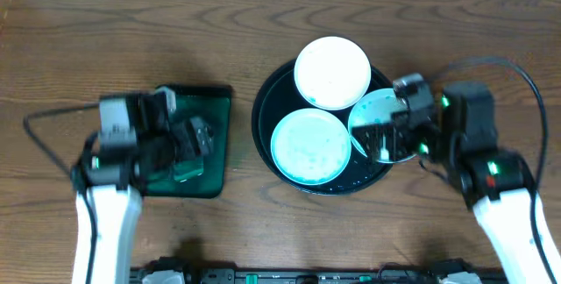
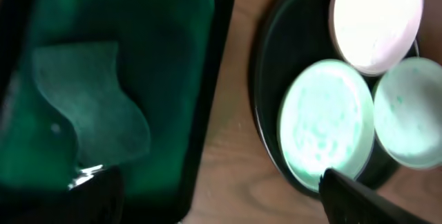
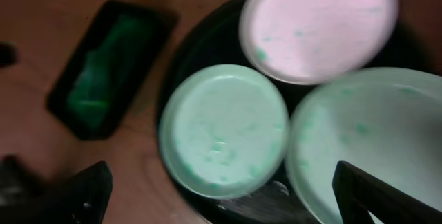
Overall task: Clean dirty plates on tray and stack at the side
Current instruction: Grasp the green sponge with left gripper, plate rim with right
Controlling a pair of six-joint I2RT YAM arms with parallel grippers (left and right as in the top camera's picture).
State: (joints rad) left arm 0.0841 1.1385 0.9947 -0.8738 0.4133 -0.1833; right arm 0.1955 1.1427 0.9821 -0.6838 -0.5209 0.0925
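Jaws first: the left jaws are spread wide with nothing in them. In the left wrist view the two fingers [image 2: 362, 200] sit at opposite bottom corners. They hang over the small dark-green tray [image 1: 215, 109], which has a pale wavy-edged scrap [image 2: 90, 106] lying in it (cloth or sponge, too blurry to call). The right jaws are spread wide too, fingers [image 3: 390, 196] far apart at the bottom corners of the right wrist view. They're over the right-hand plate [image 1: 372, 113], and I can't tell if they actually touch it.

All three plates are on the big black tray [image 1: 266, 109]. It sits on the brown wood surface [image 1: 131, 39] just right of the green tray, with a strip of wood between them. The far plate [image 1: 331, 74] is mostly white with a few teal specks near its edge, and it pokes out over the tray's far rim. The near-left plate [image 1: 309, 146] is smeared teal all over. The right-hand one is pale with teal speckles and is partly hidden under the right arm from overhead. They're packed close, and the far plate's edge overlaps the right-hand one.
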